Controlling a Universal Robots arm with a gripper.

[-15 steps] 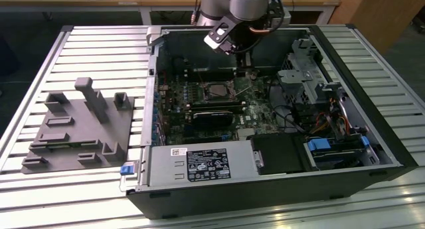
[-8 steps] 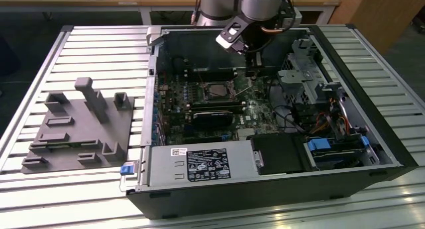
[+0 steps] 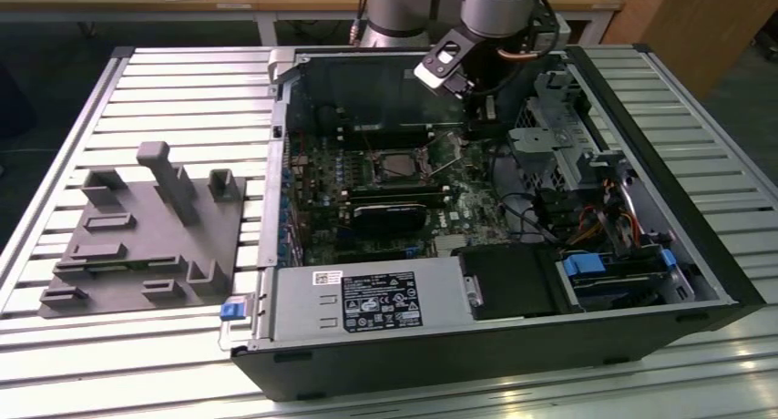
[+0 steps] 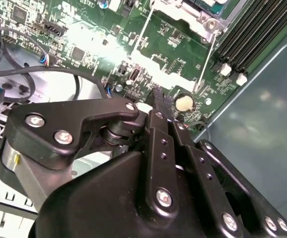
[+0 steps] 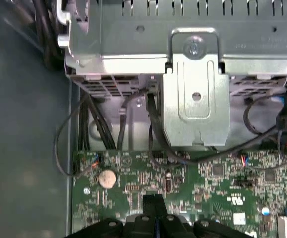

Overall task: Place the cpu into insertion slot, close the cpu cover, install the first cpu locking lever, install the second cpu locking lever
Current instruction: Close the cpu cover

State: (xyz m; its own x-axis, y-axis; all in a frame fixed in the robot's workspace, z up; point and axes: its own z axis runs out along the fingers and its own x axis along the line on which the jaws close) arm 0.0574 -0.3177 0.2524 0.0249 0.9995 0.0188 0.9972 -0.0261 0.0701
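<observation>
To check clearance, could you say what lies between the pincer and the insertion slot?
In the second wrist view, green circuit board, flanked by two metal levers, separates pincer from insertion slot.

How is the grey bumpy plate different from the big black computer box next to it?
The grey plate is low and flat, with posts standing up from it; the computer box is much bigger, with tall walls. The plate is plain grey all over; the box is black outside, with a green circuit board and cables inside. Both lie on the slatted metal table.
</observation>
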